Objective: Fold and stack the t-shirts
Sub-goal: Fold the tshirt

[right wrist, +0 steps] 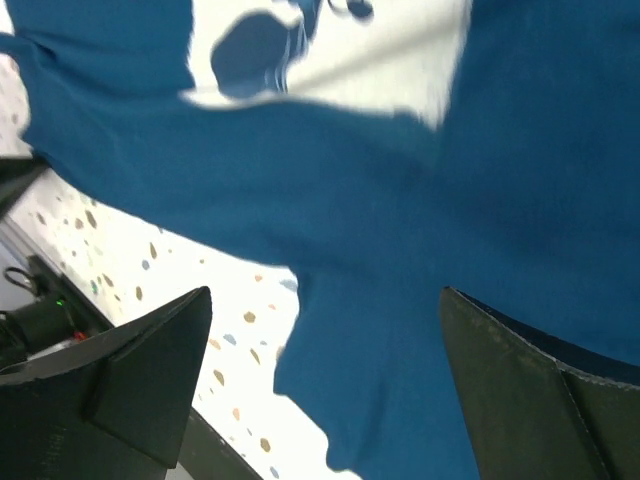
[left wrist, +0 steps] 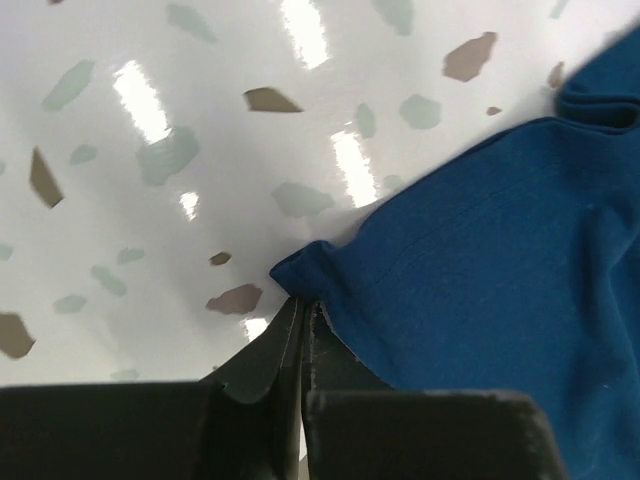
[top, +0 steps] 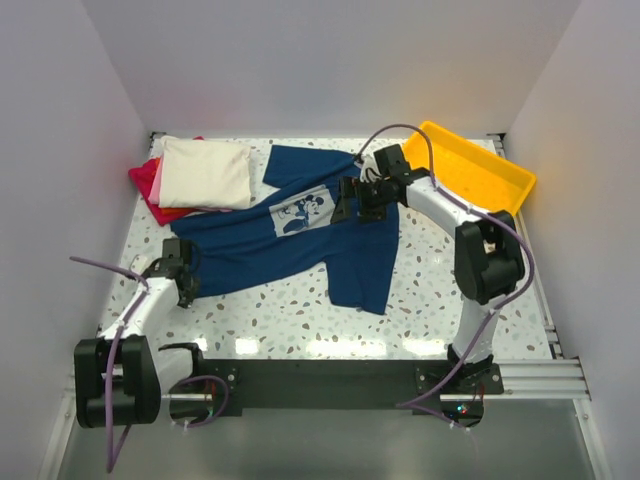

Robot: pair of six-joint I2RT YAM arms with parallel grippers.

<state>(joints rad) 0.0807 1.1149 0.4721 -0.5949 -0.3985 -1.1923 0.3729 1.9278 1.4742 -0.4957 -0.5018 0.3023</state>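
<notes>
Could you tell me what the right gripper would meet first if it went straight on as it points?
Most likely the navy t-shirt: the right gripper is open and blue cloth fills the view between its fingers, just below the pale print. How far off the cloth lies is unclear.

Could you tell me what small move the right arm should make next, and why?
Probably lower the right tool and close it on the navy shirt: it hangs open over the cloth beside the print, while the left tool pinches a corner.
</notes>
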